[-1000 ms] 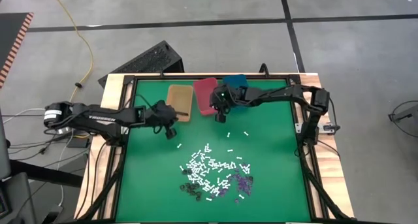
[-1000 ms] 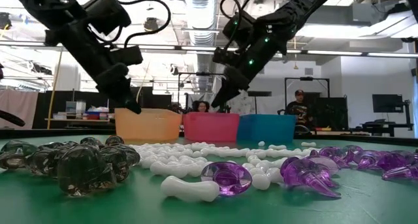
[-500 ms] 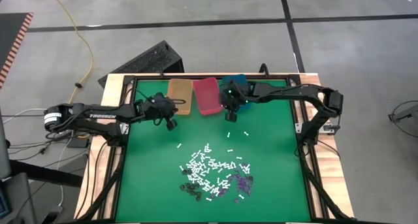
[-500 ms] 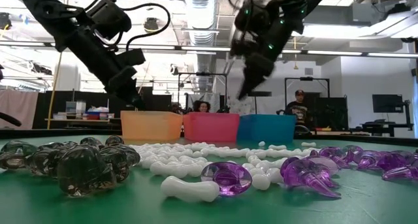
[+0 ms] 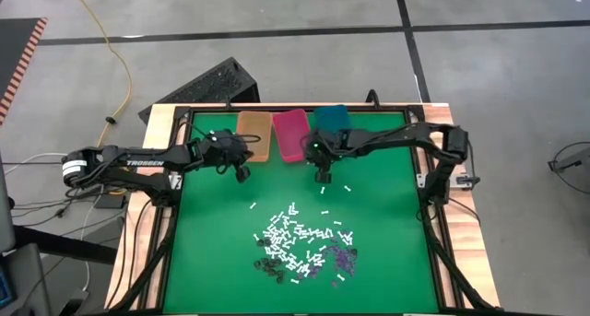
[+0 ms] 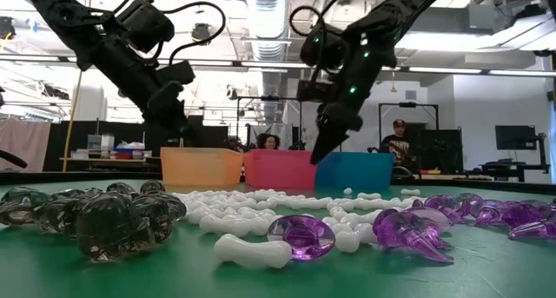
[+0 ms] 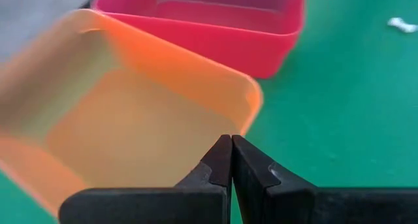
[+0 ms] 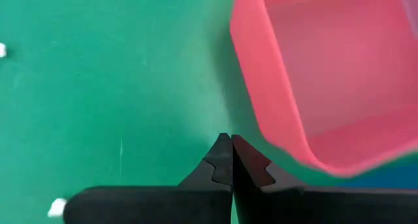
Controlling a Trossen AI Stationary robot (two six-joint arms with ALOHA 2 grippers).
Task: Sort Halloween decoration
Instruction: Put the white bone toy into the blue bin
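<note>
change: right gripper (image 5: 322, 176) swung back off the pink bin (image 5: 291, 132), now pinched closed, likely empty | left gripper (image 5: 241, 173) closed, empty, by orange bin (image 5: 253, 134) | halloween decoration (image 5: 300, 244) heaped mid-mat, unsorted

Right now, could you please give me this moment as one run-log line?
left end effector: shut, empty, by orange bin | right end effector: shut, empty, by pink bin | decoration pile: unsorted on mat
</note>
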